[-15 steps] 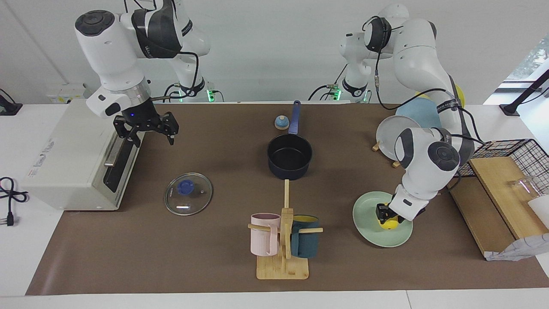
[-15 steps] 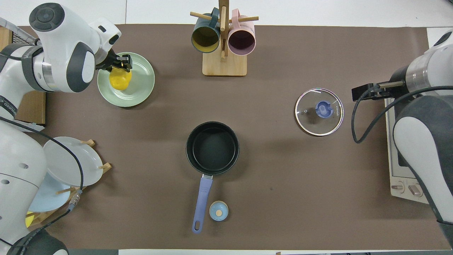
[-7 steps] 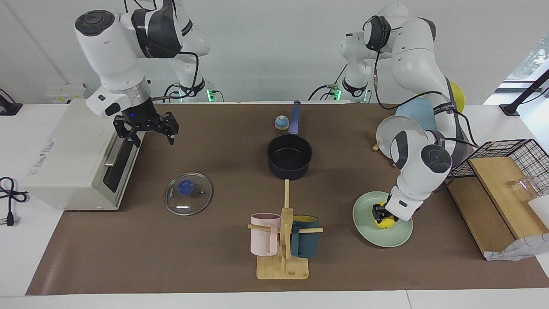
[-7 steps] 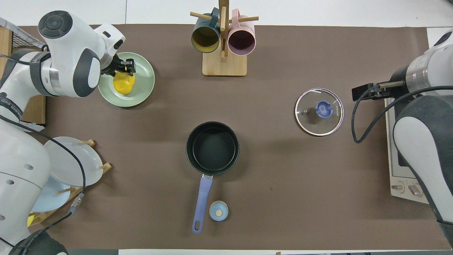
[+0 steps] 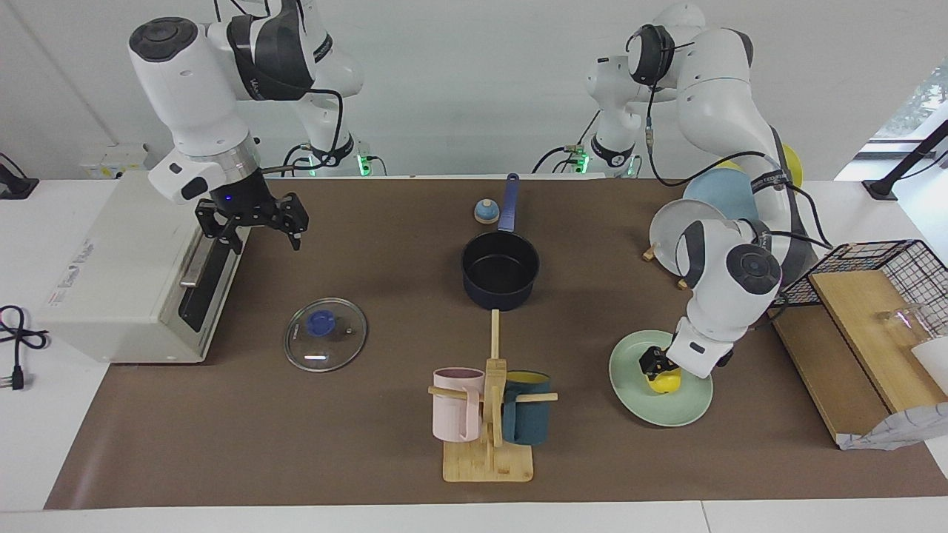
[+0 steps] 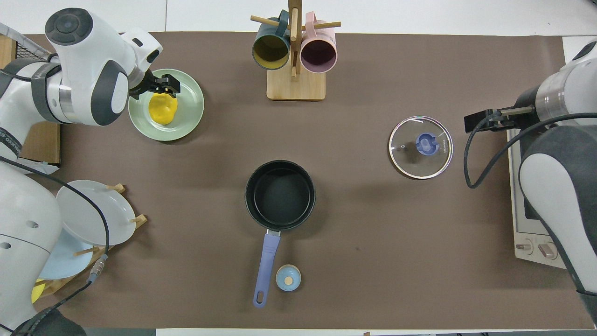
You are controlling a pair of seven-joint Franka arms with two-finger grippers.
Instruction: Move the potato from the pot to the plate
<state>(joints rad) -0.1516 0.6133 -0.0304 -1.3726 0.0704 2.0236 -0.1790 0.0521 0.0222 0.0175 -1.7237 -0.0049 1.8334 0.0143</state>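
One tool (image 5: pixel 655 364) bent over potato (image 6: pixel 163 109).

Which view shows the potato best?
The overhead view: the potato lies almost fully exposed on the plate, with the left tool over its edge. In the facing view the left arm's gripper hides part of the potato.

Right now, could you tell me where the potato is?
The potato lies on the mint-green plate at the left arm's end of the table, just below the left end effector.
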